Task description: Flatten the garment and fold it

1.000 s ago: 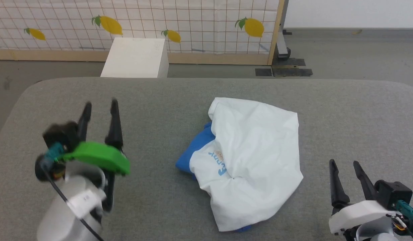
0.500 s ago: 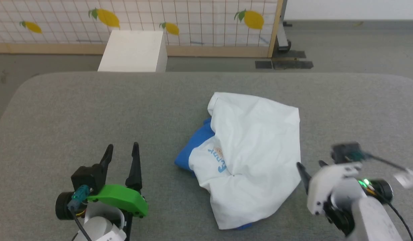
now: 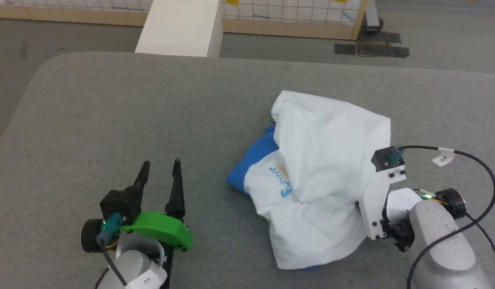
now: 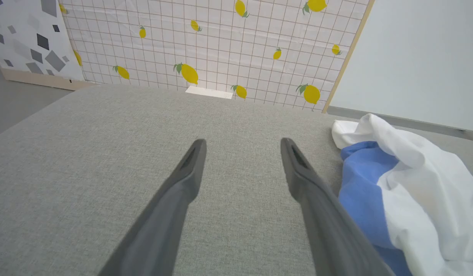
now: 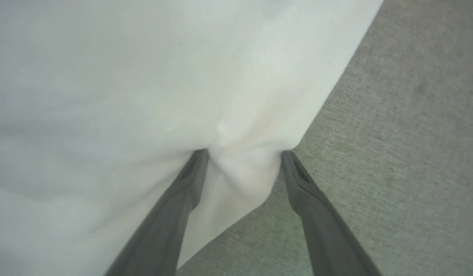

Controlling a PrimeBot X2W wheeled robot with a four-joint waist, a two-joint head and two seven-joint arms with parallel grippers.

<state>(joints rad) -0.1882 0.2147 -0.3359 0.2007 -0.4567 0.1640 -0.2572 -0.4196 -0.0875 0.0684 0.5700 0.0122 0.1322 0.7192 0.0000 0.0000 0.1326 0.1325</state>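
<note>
Garment (image 3: 323, 176) lies crumpled, white over blue sleeve (image 3: 253, 160).

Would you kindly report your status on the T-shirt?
Left gripper open, over grey pad beside the T-shirt. Right gripper open, fingers astride a bunch of its white edge. T-shirt crumpled, not yet flat. White box stands off the pad.

The T-shirt (image 3: 323, 160) lies crumpled in a loose heap on the grey tabletop (image 3: 131, 112), right of its middle. Mostly white cloth shows, wrinkled and folded over; a blue sleeve (image 3: 251, 164) pokes out at its left, beside small blue lettering (image 3: 283, 182).
</note>
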